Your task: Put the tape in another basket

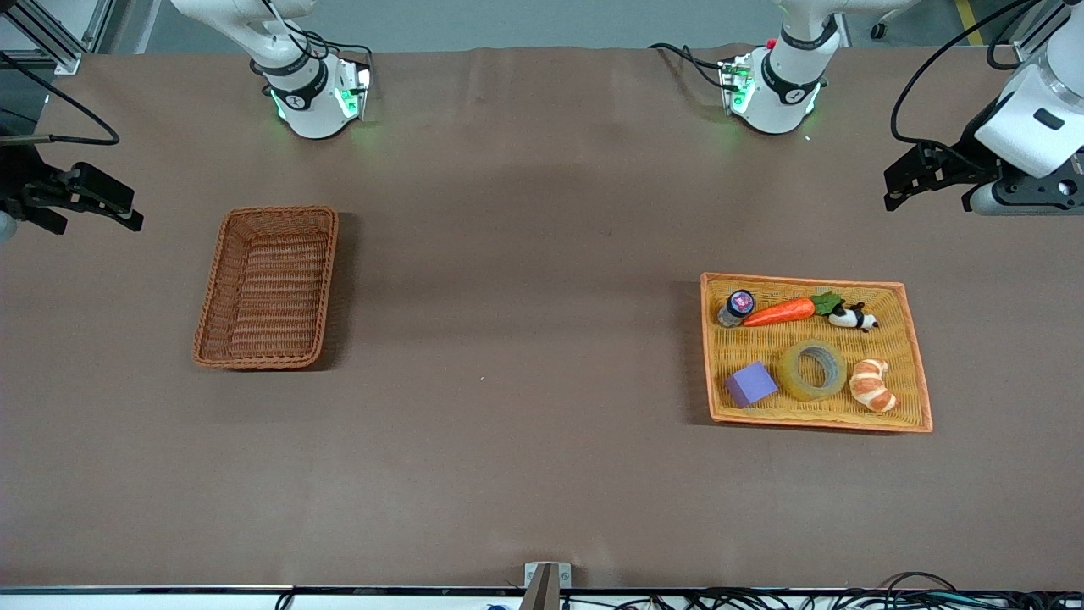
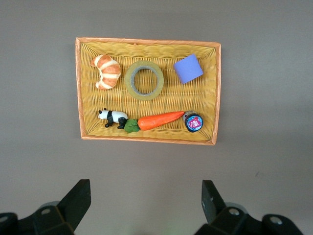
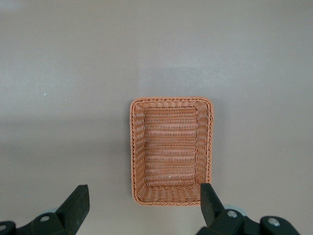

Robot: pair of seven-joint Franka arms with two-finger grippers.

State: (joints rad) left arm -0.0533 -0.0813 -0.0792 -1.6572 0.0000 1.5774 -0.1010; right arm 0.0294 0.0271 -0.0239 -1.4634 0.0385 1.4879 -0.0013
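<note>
Front view
Landmark: yellow woven tray (image 1: 917,364) with orange rim, flat on the brown table (image 1: 525,339) toward the left arm's end
Tape: translucent yellowish roll (image 1: 813,370), lying flat in the tray, in the row nearer the front camera, between the purple block (image 1: 750,384) and the croissant (image 1: 873,385), close to both
Other tray contents: dark jar with purple lid (image 1: 738,306), carrot (image 1: 788,310) and toy panda (image 1: 852,318), in a row farther from the front camera than the tape
Basket: reddish-brown wicker basket (image 1: 268,288), well apart from the tray, toward the right arm's end, nothing in it
Left gripper: (image 1: 898,186) up in the air over bare table, just off the tray's corner at the left arm's end, holding nothing
Right gripper: (image 1: 127,213) in the air over bare table next to the basket, well apart from the tray, holding nothing

Left wrist view
Left gripper: two black fingers (image 2: 78,198) spread wide apart, bare table between them
Tray: whole tray (image 2: 148,138) seen from above, clear of the fingers
Tape: (image 2: 144,80) flat, grey core showing, between croissant (image 2: 106,71) and purple block (image 2: 188,68)

Right wrist view
Right gripper: black fingers (image 3: 209,196) spread wide apart, gripping nothing
Basket: (image 3: 171,149) seen from above, its short end between the fingertips, well apart from the tray
</note>
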